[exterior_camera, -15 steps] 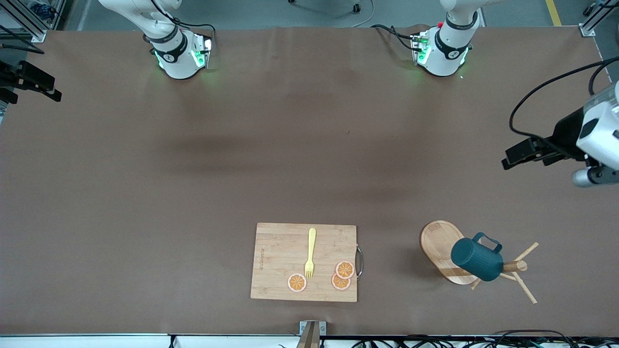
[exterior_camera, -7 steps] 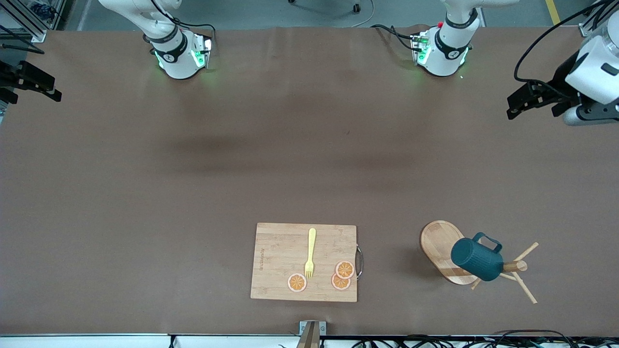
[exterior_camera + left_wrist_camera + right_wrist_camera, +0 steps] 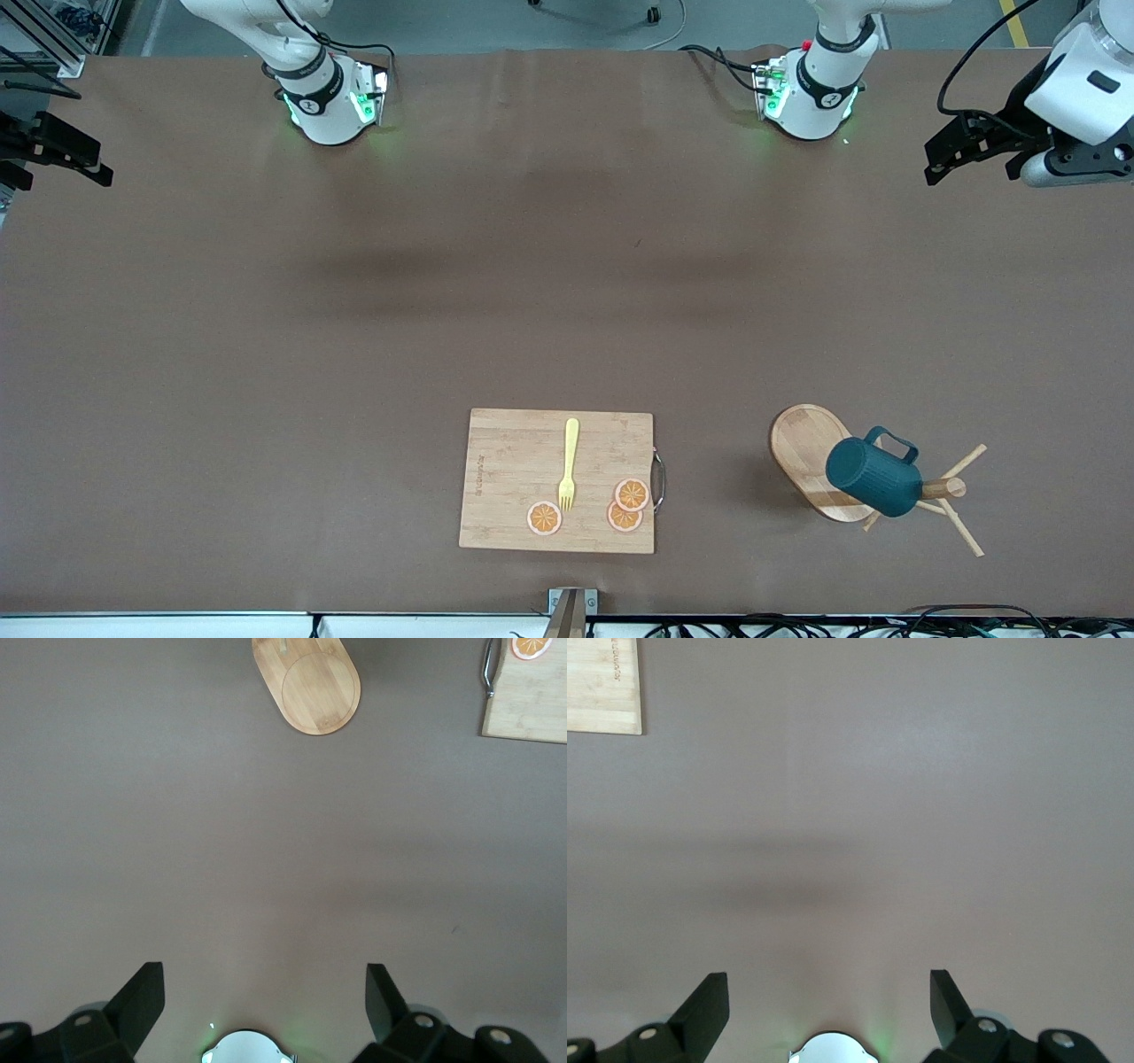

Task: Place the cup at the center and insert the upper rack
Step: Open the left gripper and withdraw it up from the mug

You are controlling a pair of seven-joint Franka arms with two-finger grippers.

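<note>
- The cup, dark teal with a ribbed wall and a loop handle, lies tipped on its side over the post of the upper rack, toward my left arm's end of the tabletop.
- The upper rack is pale wood, standing upright, oval base flat on the tabletop, thin pegs splayed past the cup.
- Beside it lies a cutting board with a yellow fork and orange slices.
- My left hand hangs open over the tabletop's edge.
- My right hand waits, fingers spread wide.
</note>
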